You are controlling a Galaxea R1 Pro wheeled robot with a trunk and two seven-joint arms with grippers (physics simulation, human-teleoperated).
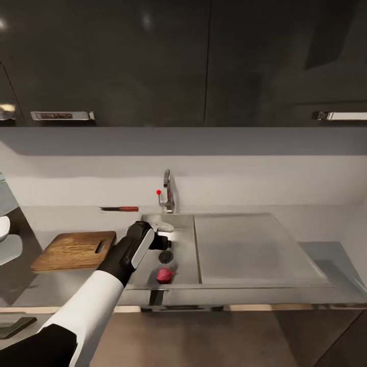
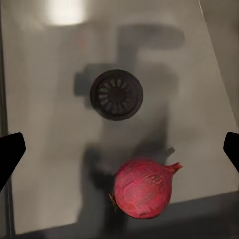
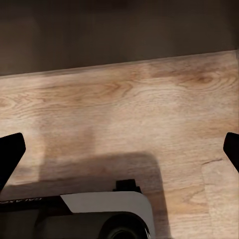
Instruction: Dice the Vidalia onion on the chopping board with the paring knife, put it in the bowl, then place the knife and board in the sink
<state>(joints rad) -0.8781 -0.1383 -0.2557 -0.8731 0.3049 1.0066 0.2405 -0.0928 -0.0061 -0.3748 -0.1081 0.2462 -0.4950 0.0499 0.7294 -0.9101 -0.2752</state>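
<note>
- Head view: the left arm reaches from the near left over the table's front edge, and the left end effector (image 1: 164, 238) hangs above the sink (image 1: 186, 224), over its left half.
- The onion (image 1: 164, 275), dark red, lies on the sink floor close to the near wall, just nearer than the round drain (image 1: 165, 257).
- Left wrist view: the left end effector (image 2: 119, 149) is wide open and holds nothing; its dark fingertips (image 2: 10, 149) show at both edges, with the onion (image 2: 143, 188) and the drain (image 2: 116, 94) between them and lower down.
- Right wrist view: the right end effector (image 3: 119, 149) is likewise spread wide and empty, over a pale wooden floor (image 3: 129, 114).
- The board (image 1: 71, 251) lies flat on the table (image 1: 316, 219) left of the sink, its handle slot towards the sink.
- A white bowl (image 1: 3, 228) shows partly at the far left edge.
- Farther back, the knife (image 1: 120, 209) lies near the wall, apart from the board, left of the tap (image 1: 167, 193).
- The flat draining area (image 1: 250, 244) lies right of the basin.
</note>
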